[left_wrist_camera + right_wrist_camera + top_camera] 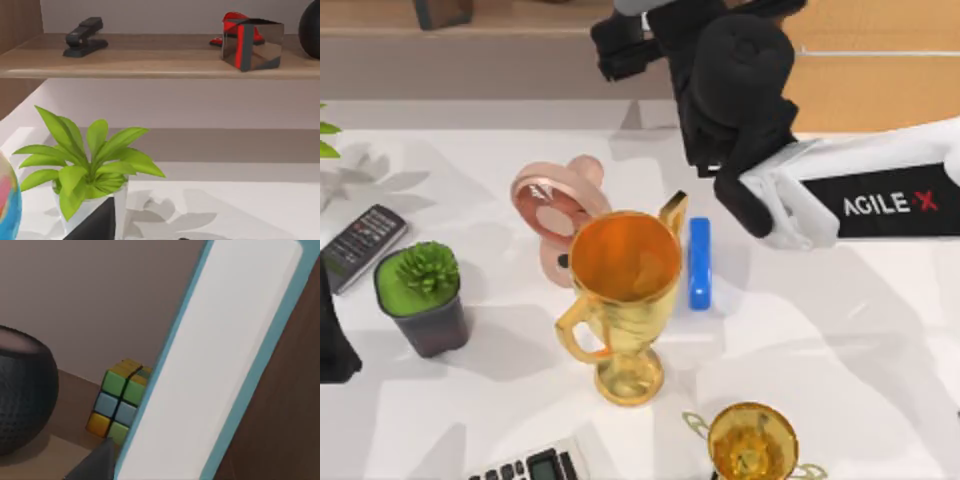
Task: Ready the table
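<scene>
The white table [840, 330] holds a large gold trophy [623, 300] at its middle, a smaller gold trophy [752, 442] at the front edge, a blue bar [699, 263] and a copper-pink object [558, 208]. My right arm reaches from the right side across the table's back edge, and its gripper [620, 45] is up by the brown shelf [500, 20]. In the right wrist view a white slab with a teal edge [220, 365] stands very close, beside a colour cube [119, 400]. My left gripper [332, 345] rests at the table's far left edge.
A remote [360, 243], a dark-potted plant [422, 295] and a calculator [535, 466] lie on the left and front. The shelf [150, 62] carries a black stapler [85, 37], a red mirrored box [250, 42] and a dark round speaker [22, 390]. A leafy plant [87, 165] stands at the back left.
</scene>
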You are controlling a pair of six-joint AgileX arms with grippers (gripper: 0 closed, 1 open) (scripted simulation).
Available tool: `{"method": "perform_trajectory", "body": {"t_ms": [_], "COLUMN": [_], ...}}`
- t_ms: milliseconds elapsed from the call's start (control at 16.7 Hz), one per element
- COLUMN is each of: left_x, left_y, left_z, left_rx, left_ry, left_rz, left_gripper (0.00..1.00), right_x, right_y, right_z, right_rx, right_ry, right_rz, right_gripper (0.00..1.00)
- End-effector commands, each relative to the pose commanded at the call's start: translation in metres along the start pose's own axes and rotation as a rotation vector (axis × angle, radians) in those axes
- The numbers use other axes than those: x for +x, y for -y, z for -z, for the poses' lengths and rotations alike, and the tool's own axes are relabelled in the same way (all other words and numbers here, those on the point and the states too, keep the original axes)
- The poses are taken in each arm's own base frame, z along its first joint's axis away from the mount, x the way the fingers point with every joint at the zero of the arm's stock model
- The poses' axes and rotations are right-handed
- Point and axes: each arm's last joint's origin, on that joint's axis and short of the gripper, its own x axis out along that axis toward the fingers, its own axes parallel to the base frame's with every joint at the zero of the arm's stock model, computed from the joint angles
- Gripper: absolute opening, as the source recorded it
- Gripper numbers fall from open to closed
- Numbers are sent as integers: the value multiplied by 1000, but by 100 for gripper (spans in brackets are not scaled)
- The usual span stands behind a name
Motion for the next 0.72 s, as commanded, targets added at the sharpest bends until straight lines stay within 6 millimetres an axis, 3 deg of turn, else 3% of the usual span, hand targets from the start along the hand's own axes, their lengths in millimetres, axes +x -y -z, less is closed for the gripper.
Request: {"method": "perform_trajectory", "body": {"t_ms": [300, 720], "left_x": [0, 0], "left_y": [0, 0], "left_z": [0, 0], "left_rx": [0, 0], "left_ry": [0, 0], "left_rz": [0, 0], "left_gripper": [100, 100], "right_x": [26, 40], "right_y": [-23, -30], "right_z": [-18, -11], "right_rx": [299, 360], "right_ry": [-101, -161], "right_rz": [54, 95], "right_gripper": [100, 100]}}
